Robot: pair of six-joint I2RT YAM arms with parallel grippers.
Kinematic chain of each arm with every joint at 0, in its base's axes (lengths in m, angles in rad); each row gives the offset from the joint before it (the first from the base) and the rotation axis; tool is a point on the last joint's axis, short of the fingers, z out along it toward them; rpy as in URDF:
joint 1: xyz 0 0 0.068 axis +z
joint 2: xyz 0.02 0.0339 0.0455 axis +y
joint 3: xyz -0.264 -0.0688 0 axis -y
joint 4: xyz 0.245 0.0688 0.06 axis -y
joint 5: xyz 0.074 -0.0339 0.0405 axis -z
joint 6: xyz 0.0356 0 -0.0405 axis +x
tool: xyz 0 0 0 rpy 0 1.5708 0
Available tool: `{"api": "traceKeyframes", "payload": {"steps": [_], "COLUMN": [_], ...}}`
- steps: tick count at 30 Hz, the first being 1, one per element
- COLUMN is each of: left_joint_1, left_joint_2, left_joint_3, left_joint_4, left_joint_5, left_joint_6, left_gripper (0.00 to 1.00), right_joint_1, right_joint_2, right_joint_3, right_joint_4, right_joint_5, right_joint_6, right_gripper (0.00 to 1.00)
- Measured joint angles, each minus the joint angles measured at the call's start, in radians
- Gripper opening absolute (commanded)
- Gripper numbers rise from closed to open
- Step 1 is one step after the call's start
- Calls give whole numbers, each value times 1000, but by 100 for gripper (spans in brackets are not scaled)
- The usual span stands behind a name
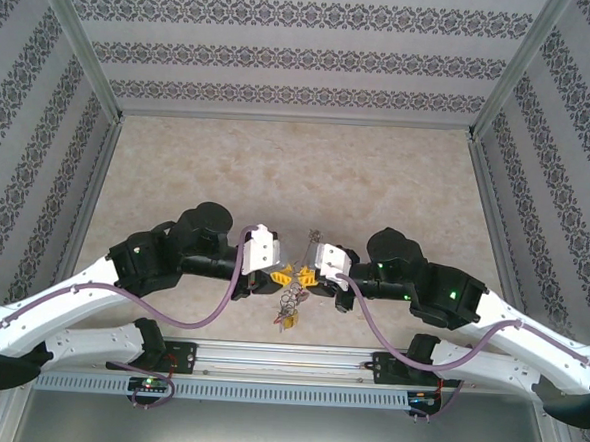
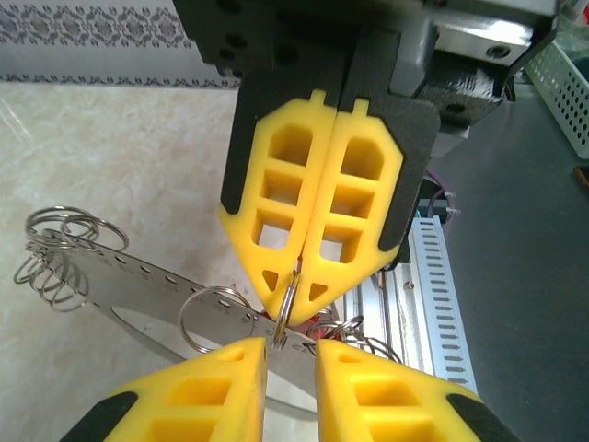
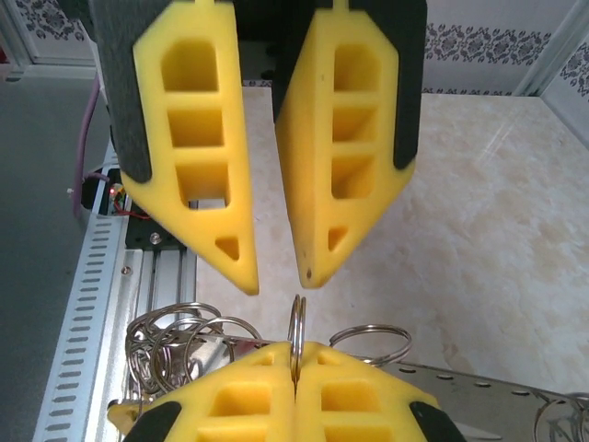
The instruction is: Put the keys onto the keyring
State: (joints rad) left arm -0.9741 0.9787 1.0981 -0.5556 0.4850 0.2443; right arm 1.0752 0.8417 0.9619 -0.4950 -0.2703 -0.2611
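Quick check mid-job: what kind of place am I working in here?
Probably a purpose-built robot test cell: patterned wall panels on an aluminium frame, a marble-look tabletop, and a mounting rail along its near edge.

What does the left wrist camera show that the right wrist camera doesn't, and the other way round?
Left wrist view: the right gripper from the front, shut; a whole fan of silvery rings at one end of the keyring; a white basket. Right wrist view: the left gripper from the front, open; a heap of rings by the rail; a purple cable. Both: one small ring pinched in the right gripper's tips, the keyring's grey strip, the beige table.
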Motion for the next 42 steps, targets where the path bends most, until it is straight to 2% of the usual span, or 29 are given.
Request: {"api": "traceKeyframes", "payload": {"steps": [15,17,19,23,25,28,39,42], "left_joint_1": [-1,-1,-2,-6,-6,-6,-2,1], "left_joint_2": [44,50,53,52,40,2,-116,-129], "left_joint_3": [-1,-1,-1,-2,-10,-37,-173,-211], "left_joint_4": [2,2,2,8,22,58,250,303], "left_joint_5": [4,8,16,24,27,35,81,84], "left_joint_6": [0,0,4,11,10,2,-103,-131], "left_gripper": [21,16,0,0,0,0,0,0], "right_joint_1": [0,0,0,-6,-6,-6,-6,-6], "right_joint_2": [40,40,37,31,27,16,-23,-23], "right_joint_3": [8,8,8,8,8,8,6,6], "right_joint_4": [-24,-34,-37,-41,-37,-12,30,24], "right_joint_5": [-36,-36,-33,-34,-37,-50,-95,-95], "right_joint_6": [0,0,0,1,1,6,23,24], "right_gripper": [0,0,0,0,12,16,9,3]}}
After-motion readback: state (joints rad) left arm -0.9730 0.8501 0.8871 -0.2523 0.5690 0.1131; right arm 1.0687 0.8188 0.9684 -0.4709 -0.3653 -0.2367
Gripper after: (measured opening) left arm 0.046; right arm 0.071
